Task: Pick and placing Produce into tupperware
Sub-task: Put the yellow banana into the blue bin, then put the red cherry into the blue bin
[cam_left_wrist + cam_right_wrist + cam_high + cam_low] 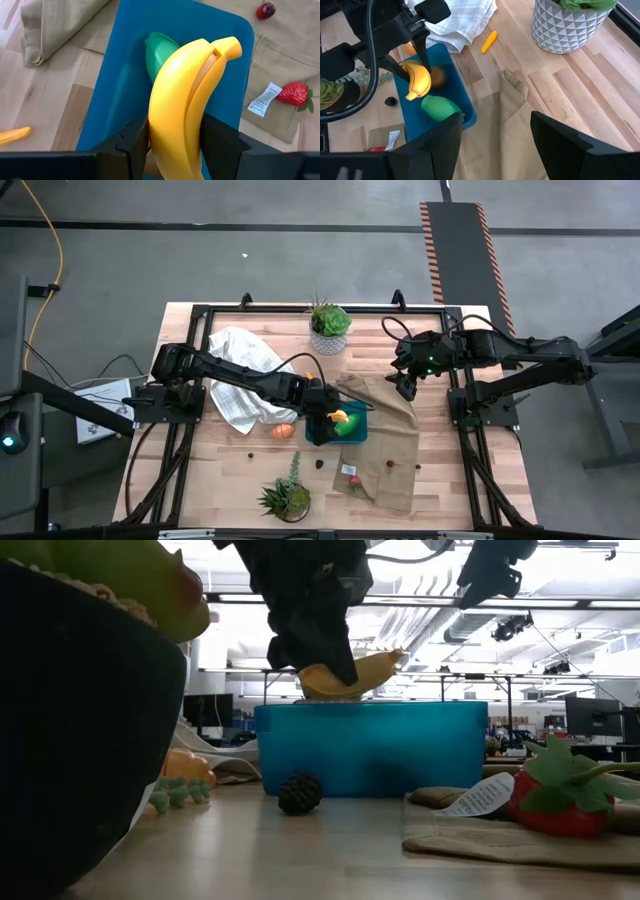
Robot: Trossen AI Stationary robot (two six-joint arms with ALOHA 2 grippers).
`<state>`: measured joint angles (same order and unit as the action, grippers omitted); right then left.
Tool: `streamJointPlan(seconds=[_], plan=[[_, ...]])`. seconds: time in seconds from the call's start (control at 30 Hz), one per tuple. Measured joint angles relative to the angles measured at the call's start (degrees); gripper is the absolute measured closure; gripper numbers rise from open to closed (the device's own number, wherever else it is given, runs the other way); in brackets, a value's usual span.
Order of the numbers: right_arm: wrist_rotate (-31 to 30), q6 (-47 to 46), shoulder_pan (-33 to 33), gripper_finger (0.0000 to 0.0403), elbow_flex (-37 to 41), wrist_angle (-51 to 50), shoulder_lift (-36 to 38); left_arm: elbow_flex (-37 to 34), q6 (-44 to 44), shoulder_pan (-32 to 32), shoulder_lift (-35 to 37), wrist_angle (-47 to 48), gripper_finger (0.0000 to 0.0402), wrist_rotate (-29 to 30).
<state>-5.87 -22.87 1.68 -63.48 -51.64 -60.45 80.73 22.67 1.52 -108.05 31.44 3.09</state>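
The teal tupperware [358, 432] sits on the tan cloth's edge. It holds a bright green piece [160, 55] and a brown round piece [438, 76]. My left gripper [175, 135] hangs over it, shut on the yellow banana [187, 90]. In the low view the banana [350, 675] shows just above the container's rim [370, 708]. An orange piece [283, 431] lies on the wood left of the container, and an orange carrot [489, 41] lies beside the white cloth. My right gripper [495, 145] hovers open above the cloth's far part, holding nothing. My left gripper pinches the banana between its two fingers [135, 145], on the banana's two sides [165, 142] toward the end away from the stem. The fingers slant down from the table's left and lie across the banana. The banana hangs over the container, its stem end [227, 47] pointing away from the gripper.
Two spiky potted plants stand at the far edge [328, 325] and the near edge [288, 498]. A white checked cloth [240, 375] lies at the left under my left arm. On the tan cloth [390, 445] lie a strawberry [350, 470] and a cherry [265, 10]. A blackberry [300, 793] sits before the container.
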Motion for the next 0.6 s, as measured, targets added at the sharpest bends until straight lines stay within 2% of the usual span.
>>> streamJointPlan(seconds=[0.23,0.47,0.6], plan=[[0.00,0.41,-0.01,0.0176,0.00,0.00,0.00,0.00,-0.13,0.00,0.00,-0.04,0.0250,-0.48],[0.00,0.41,-0.01,0.0176,0.00,0.00,0.00,0.00,0.18,-0.07,0.00,-0.09,0.0205,-1.26],[0.02,0.41,-0.01,0.0176,0.00,-0.49,0.00,0.00,0.11,-0.02,0.00,-1.05,0.0194,-3.23]])
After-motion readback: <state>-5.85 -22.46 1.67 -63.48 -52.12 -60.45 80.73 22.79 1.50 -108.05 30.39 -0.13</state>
